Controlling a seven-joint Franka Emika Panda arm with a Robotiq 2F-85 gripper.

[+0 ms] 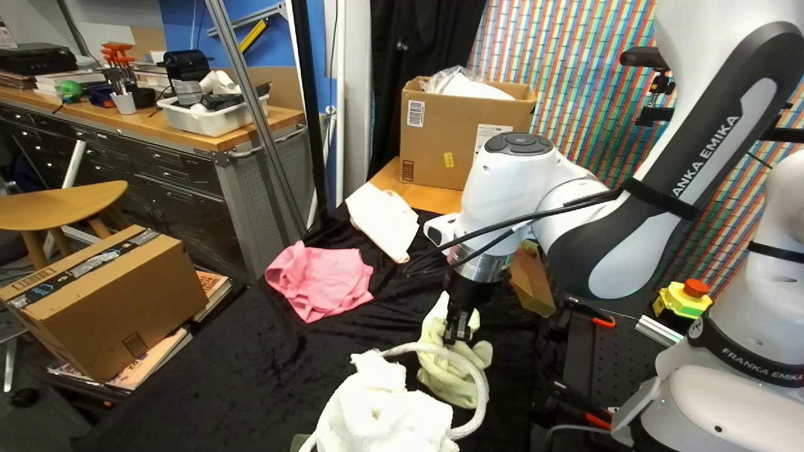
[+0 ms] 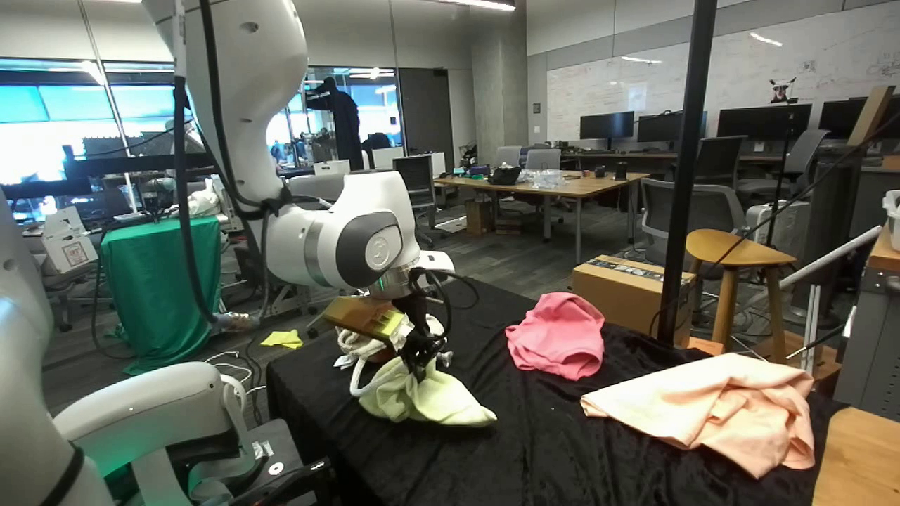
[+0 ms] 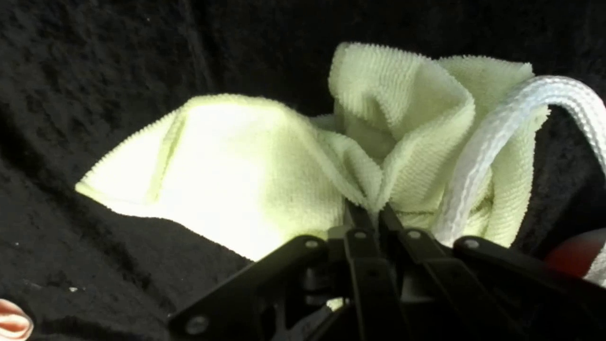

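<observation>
A pale yellow-green cloth (image 3: 293,180) lies bunched on the black table covering, in all three views. My gripper (image 3: 374,213) points down into it and is shut, with a fold of the cloth pinched between the fingertips. In both exterior views the gripper (image 1: 457,336) (image 2: 420,362) is low over the cloth (image 1: 443,376) (image 2: 436,404), which still rests on the table. A white braided rope handle (image 3: 478,156) arches over the cloth, right of the fingers in the wrist view. That handle (image 1: 482,392) belongs to a white soft bag or basket (image 1: 377,411).
A pink cloth (image 1: 320,276) (image 2: 559,337) and a peach cloth (image 1: 386,223) (image 2: 710,407) lie crumpled on the same black covering (image 2: 520,450). Near the wrist a brown and yellow block (image 1: 532,282) (image 2: 365,316) is seen. A cardboard box (image 1: 468,138) stands behind.
</observation>
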